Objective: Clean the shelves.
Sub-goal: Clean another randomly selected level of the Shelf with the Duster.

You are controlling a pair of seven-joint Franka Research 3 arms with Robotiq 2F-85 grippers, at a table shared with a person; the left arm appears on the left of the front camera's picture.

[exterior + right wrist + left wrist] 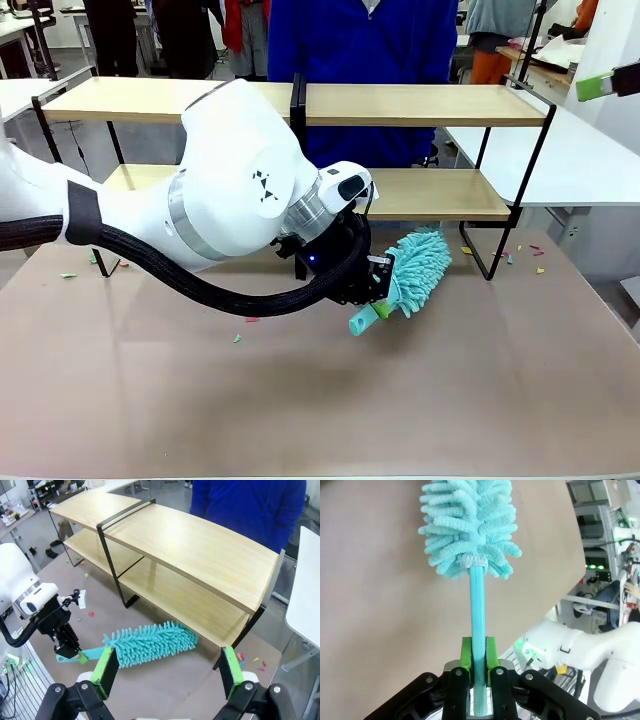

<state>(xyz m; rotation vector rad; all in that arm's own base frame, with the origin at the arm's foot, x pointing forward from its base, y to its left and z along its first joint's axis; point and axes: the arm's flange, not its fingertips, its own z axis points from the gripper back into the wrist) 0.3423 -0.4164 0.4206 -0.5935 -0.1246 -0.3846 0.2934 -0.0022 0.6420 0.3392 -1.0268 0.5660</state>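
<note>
Left gripper (479, 667): one; you see its two green pads (466, 652) pressed against the handle of one teal duster (470, 525), pinching it low on the stick. In the front view this gripper (378, 290) sits low over the brown table (450, 400), just in front of the shelves, with the white arm and its black cable sleeve reaching in from your left.

Duster (415, 272): one. Long axis runs from the handle end (360, 322) near the table up and away toward the fluffy head, which points at the right half of the lower board. In the right wrist view the duster (150, 642) lies nearly level, head just beside the front edge of the lower shelf; whether it touches, you cannot tell.

Right gripper (170, 672): one; fingers spread wide, nothing between them, hovering above the table and looking down on the rack.

Shelves (420, 105): one rack, two light-wood boards, thin black frame, one black centre post (298, 110). It stands across the far part of the table, long axis left to right.

Surroundings: small coloured scraps (535, 255) scattered on the table, several by the rack's right foot, a few at the left. One person in a blue top (360, 40) stands behind the rack. A white table (580, 160) adjoins at the right.
</note>
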